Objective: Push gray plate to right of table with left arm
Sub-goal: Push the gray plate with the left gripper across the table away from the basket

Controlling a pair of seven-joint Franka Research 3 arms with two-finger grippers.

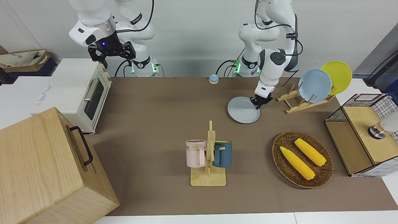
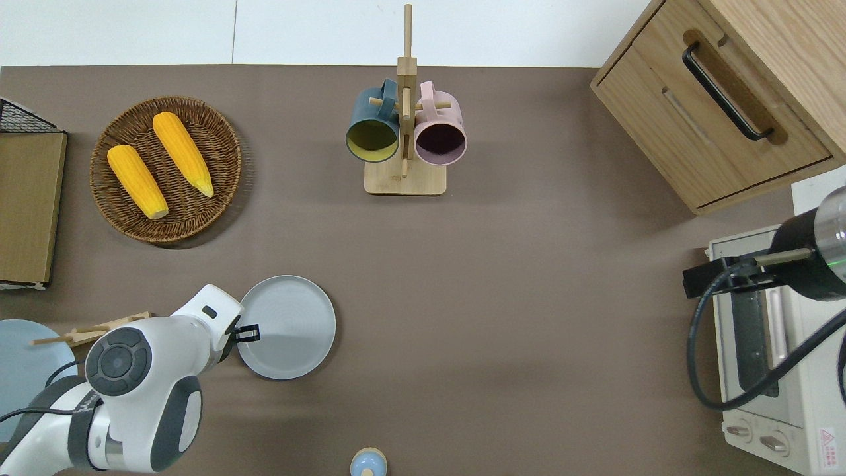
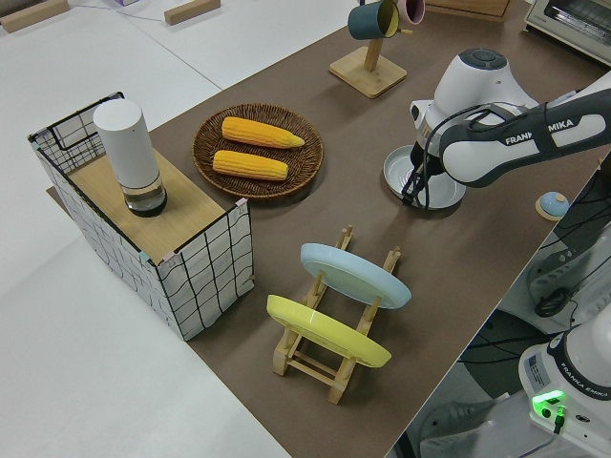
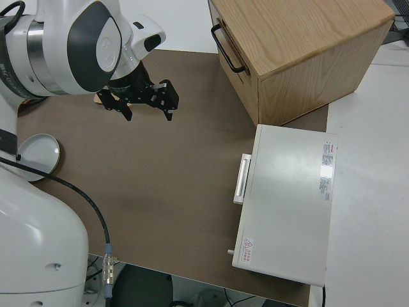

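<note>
The gray plate [image 1: 243,110] lies flat on the brown table [image 1: 155,124], toward the left arm's end; it also shows in the overhead view [image 2: 287,327], the left side view [image 3: 434,186] and the right side view [image 4: 38,153]. My left gripper [image 1: 258,102] is down low against the plate's rim, on the side toward the left arm's end of the table, as the overhead view [image 2: 248,332] and the left side view [image 3: 412,191] also show. My right gripper [image 1: 110,53] is parked, open and empty.
A wooden dish rack [image 1: 298,102] with a sky-blue plate [image 1: 314,85] and a yellow plate [image 1: 339,74] stands beside the gray plate. A wicker basket [image 1: 279,158] with corn, a mug rack [image 1: 208,155], a small bell [image 1: 213,79], a toaster oven [image 1: 77,93] and a wooden cabinet [image 1: 46,168] are also on the table.
</note>
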